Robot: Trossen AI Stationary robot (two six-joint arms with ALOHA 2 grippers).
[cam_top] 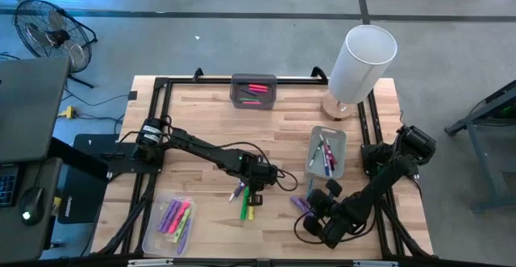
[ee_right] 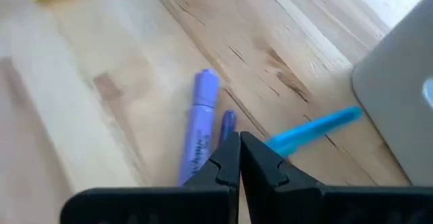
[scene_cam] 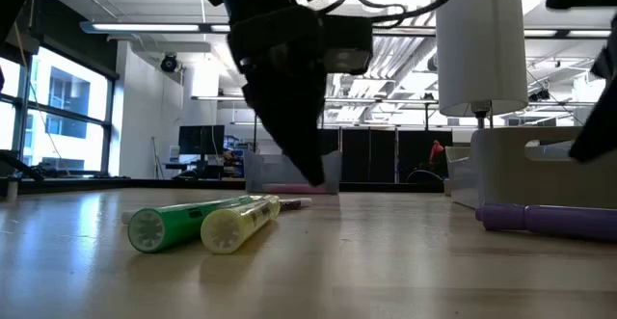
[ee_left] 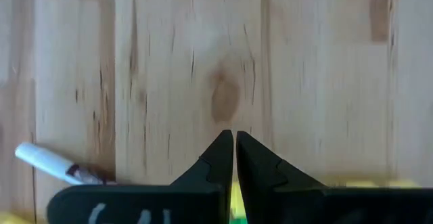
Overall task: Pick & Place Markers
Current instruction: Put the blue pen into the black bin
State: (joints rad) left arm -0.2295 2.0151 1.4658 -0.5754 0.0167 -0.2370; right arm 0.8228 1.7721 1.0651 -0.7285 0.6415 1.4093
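Observation:
Loose markers lie flat on the wooden table. A green marker (cam_top: 243, 196) (scene_cam: 183, 225) and a yellow one (cam_top: 250, 214) (scene_cam: 241, 225) lie at the near middle, and a white marker (ee_left: 57, 164) is beside them. My left gripper (cam_top: 256, 188) (ee_left: 235, 138) is shut, its tips low over bare wood just beyond these. A purple marker (cam_top: 300, 205) (ee_right: 199, 132), a thin purple one (ee_right: 228, 122) and a blue one (ee_right: 314, 130) lie near the right grey tray. My right gripper (cam_top: 313, 208) (ee_right: 239, 140) is shut right over them. My right gripper has its shut fingertips (ee_right: 230, 149) at the near end of the thin purple marker (ee_right: 228, 126), coming from above at a slant. I cannot tell whether they touch it. The marker lies flat on the table.
A grey tray (cam_top: 254, 90) with pink and green markers sits at the far edge, another grey tray (cam_top: 326, 152) with several markers on the right, and a clear tray (cam_top: 172, 221) of markers at the near left. A white cylinder on a wooden base (cam_top: 363, 57) stands at the far right.

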